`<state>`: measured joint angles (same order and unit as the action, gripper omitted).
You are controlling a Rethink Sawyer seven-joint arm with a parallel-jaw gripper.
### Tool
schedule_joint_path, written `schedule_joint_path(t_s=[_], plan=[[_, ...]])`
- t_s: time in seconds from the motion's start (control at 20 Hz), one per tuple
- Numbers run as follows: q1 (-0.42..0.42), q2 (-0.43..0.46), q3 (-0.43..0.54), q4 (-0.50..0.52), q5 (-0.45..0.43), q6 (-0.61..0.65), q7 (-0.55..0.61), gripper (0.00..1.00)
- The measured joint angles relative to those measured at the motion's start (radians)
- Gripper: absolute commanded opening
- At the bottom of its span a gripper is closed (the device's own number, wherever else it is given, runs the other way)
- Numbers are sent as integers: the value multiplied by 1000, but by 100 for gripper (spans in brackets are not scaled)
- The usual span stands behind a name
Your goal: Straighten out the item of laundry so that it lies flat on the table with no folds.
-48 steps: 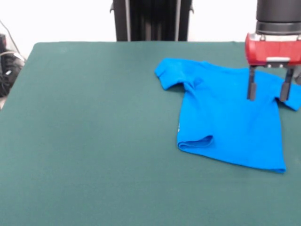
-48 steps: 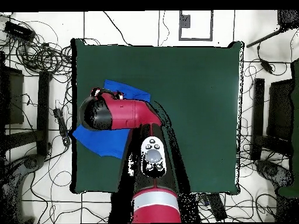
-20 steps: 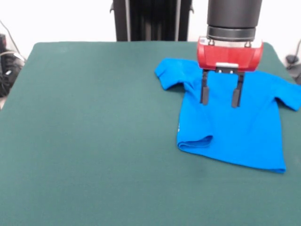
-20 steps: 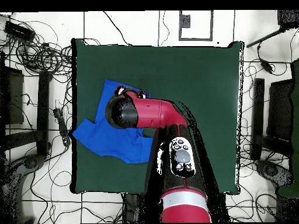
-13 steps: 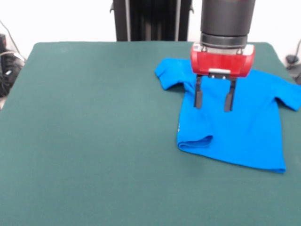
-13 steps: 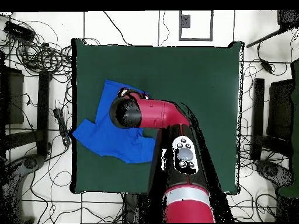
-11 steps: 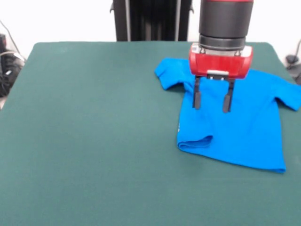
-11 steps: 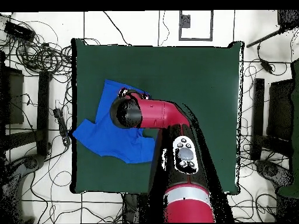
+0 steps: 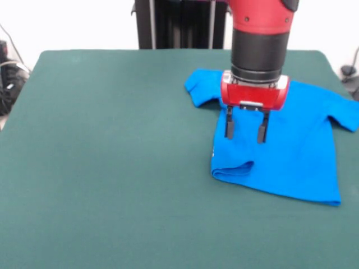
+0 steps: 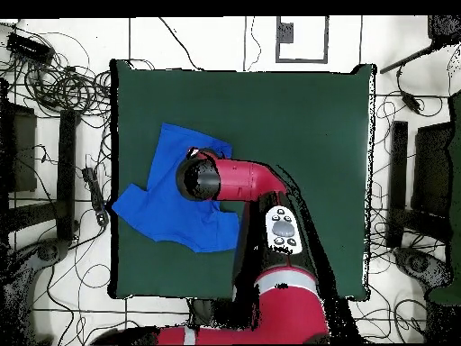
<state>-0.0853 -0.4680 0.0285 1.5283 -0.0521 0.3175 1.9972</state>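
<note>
**Claw spread above the shirt's left side**

The claw [image 9: 244, 128] hangs from the red and black arm with its two dark fingers [image 9: 229, 128] pointing straight down and set apart, gripping nothing. In the front view the fingertips stand over the blue T-shirt [image 9: 286, 148], on the part of the body next to the sleeve that reaches toward the picture's left; whether the tips touch the cloth cannot be told. Just below the claw in that view, the shirt's lower left corner is turned over on itself in a small rolled fold. The rest of the body spreads out to the right of the claw, with the other sleeve running to the picture's right edge. No lettering shows, only plain blue.

In the overhead view the arm's round wrist covers the middle of the shirt [image 10: 158, 205], and the claw itself is hidden beneath it. The shirt lies on the dark green desk [image 9: 112, 168] toward its left edge in the overhead view, reaching about to the desk's middle
</note>
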Motion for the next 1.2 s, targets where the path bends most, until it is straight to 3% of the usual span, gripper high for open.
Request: schedule_joint_path(t_s=[1.2], plan=[[13, 100, 0, -32, 0, 11, 0, 100]])
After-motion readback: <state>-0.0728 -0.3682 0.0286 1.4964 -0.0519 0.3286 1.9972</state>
